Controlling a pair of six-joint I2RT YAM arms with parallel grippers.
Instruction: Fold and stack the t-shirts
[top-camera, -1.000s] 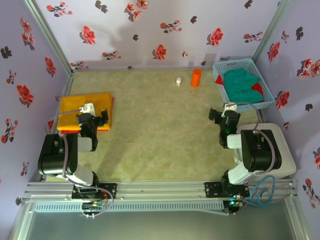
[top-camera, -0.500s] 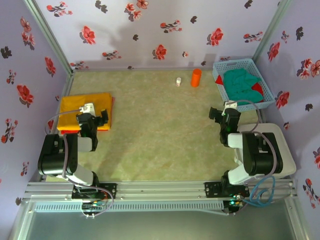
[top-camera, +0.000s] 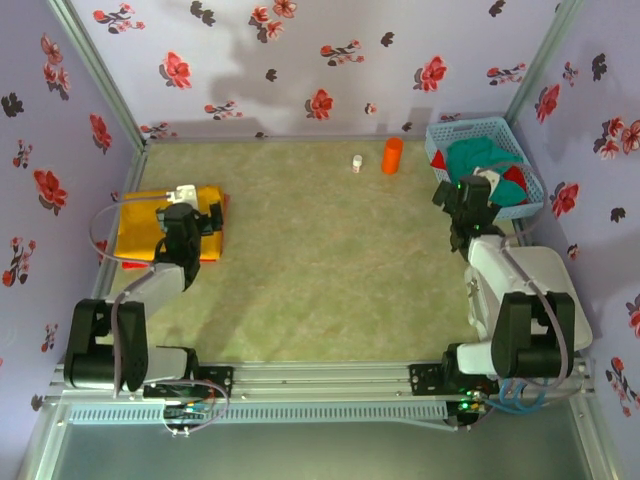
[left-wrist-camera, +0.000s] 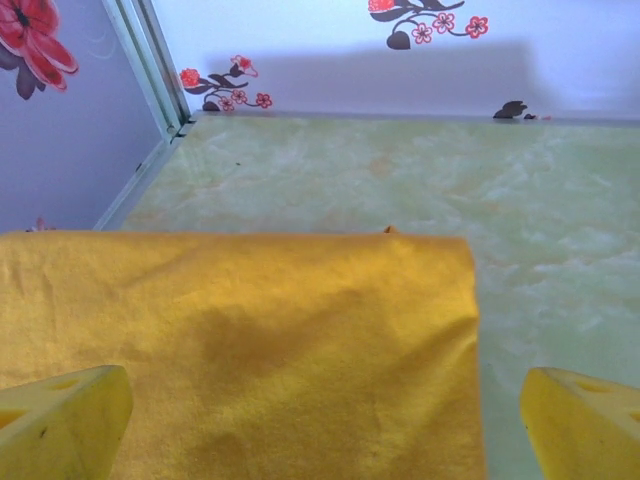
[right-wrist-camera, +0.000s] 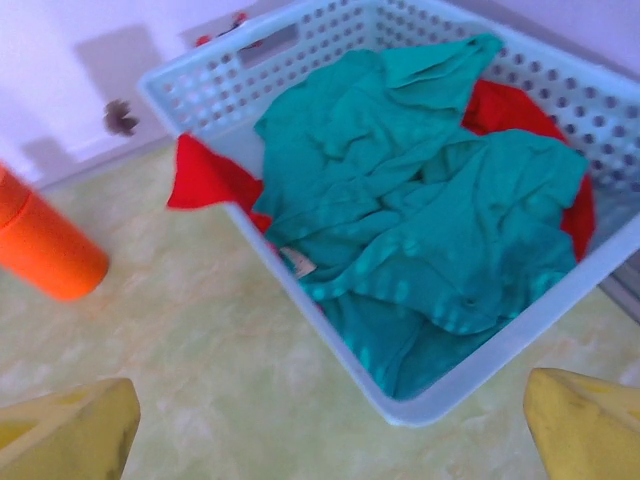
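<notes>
Hovering by the basket (right-wrist-camera: 330, 30), right tool (right-wrist-camera: 325, 430) is wide open and empty, next shirt not yet picked.
Teal shirt (right-wrist-camera: 420, 230) lies crumpled on top of red shirt (right-wrist-camera: 215, 175) inside the basket at the counter's (left-wrist-camera: 500, 190) far right. Folded yellow shirt (left-wrist-camera: 260, 340) lies flat at left, with left tool (left-wrist-camera: 320, 425) over it, jaws spread, holding nothing. Best bet: lower right tool onto a raised teal fold near the middle, pinch teal only, keep off the basket wall, lift straight up.
</notes>
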